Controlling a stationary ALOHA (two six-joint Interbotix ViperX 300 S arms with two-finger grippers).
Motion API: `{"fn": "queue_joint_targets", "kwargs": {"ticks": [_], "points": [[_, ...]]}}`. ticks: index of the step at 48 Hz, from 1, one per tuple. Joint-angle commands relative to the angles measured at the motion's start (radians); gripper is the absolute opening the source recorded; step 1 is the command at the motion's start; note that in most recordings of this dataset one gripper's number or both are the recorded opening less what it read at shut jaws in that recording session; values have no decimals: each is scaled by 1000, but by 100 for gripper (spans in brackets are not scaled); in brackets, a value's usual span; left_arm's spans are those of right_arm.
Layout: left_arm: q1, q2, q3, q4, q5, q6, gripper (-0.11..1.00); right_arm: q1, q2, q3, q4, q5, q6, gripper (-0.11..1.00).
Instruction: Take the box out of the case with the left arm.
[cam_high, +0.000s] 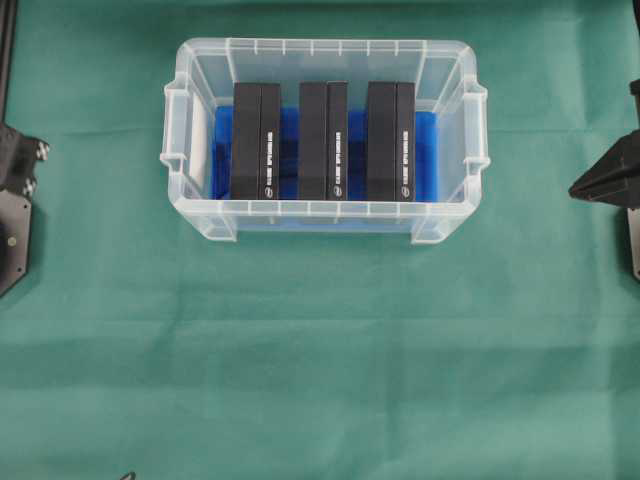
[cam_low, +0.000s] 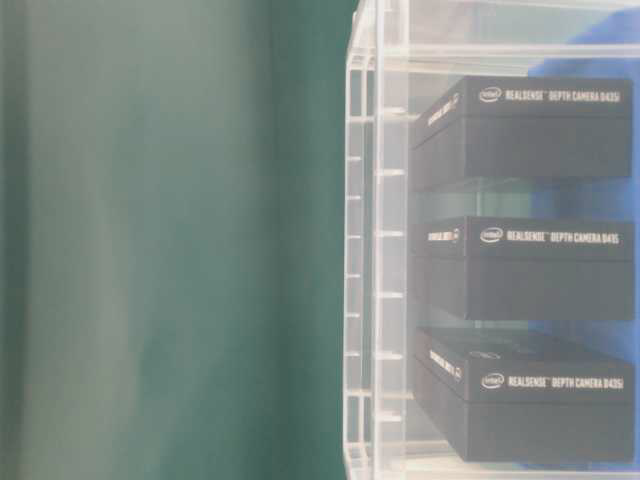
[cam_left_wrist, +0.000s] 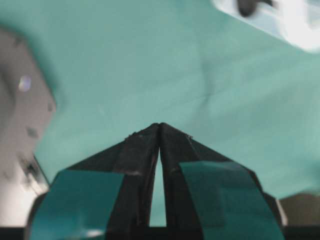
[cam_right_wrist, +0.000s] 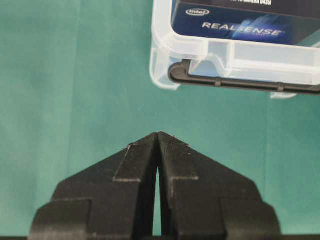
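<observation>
The clear case (cam_high: 325, 209) stands on the green cloth at the back middle, with blue lining on its floor. Three black boxes stand side by side in it: left (cam_high: 257, 140), middle (cam_high: 324, 140), right (cam_high: 391, 140). The table-level view shows them through the case wall (cam_low: 365, 250), labelled "RealSense Depth Camera". My left gripper (cam_left_wrist: 160, 125) is shut and empty, fingertips touching, over bare cloth well away from the case. Only a blurred corner of the case (cam_left_wrist: 280, 15) shows at the top right there. My right gripper (cam_right_wrist: 158, 134) is shut and empty, short of the case's end (cam_right_wrist: 225, 55).
The left arm's base (cam_high: 15, 200) sits at the left edge of the overhead view, and the right gripper's dark wedge (cam_high: 600, 180) at the right edge. Green cloth (cam_high: 320, 350) covers the table in front of the case. A grey mounting plate (cam_left_wrist: 20, 115) shows left of the left gripper.
</observation>
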Motion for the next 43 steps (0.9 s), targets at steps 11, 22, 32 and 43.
{"fn": "queue_joint_targets", "kwargs": {"ticks": [11, 22, 32, 43], "points": [[8, -15, -21, 3, 20, -52, 10, -2, 9, -29, -2, 0, 2, 3], [28, 9, -26, 3, 18, -61, 10, -2, 11, -29, -3, 3, 0, 3], [78, 6, -21, 8, 20, -21, 11, -2, 14, -28, -5, 8, 0, 3], [210, 28, -26, 8, 17, 14, 11, -2, 29, -26, -5, 20, 0, 3]]}}
